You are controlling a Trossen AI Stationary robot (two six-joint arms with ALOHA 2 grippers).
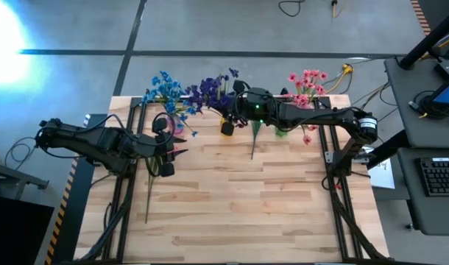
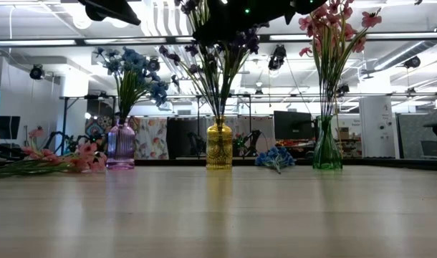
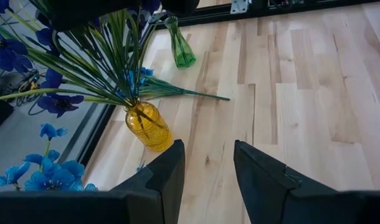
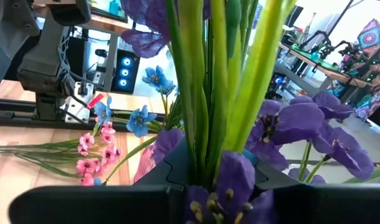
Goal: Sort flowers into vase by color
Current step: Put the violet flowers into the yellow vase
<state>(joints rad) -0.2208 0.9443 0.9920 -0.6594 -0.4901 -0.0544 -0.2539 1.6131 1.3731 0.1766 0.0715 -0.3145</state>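
Note:
Three vases stand along the far edge. The purple vase [image 1: 177, 126] [image 2: 120, 145] holds blue flowers, the yellow vase [image 1: 227, 127] [image 2: 219, 145] [image 3: 149, 126] holds dark purple ones, and the green vase [image 1: 281, 132] [image 2: 327, 150] holds pink ones. A blue sprig [image 1: 254, 137] [image 2: 275, 158] [image 3: 177, 92] lies flat between the yellow and green vases. A pink sprig [image 1: 149, 188] [image 2: 54, 162] lies flat near the table's left edge. My right gripper [image 1: 236, 101] [image 4: 221, 177] sits high over the yellow vase, shut on a purple flower sprig [image 4: 209, 93]. My left gripper [image 1: 177, 153] [image 3: 209, 168] hovers open, left of the yellow vase. My right gripper has the green stems [image 4: 205, 146] of the purple flower sprig between its two fingers, high above the yellow vase. It reaches in level from the table's right side, across the upright stems. Blossoms hide the fingertips. The stems run down toward the vase.
Bare wood fills the table's near half [image 1: 239, 213]. The table's dark frame rails [image 1: 129, 184] run along both sides. A monitor and a keyboard [image 1: 438, 177] sit on a desk off to the right. The left arm's body lies over the table's left edge.

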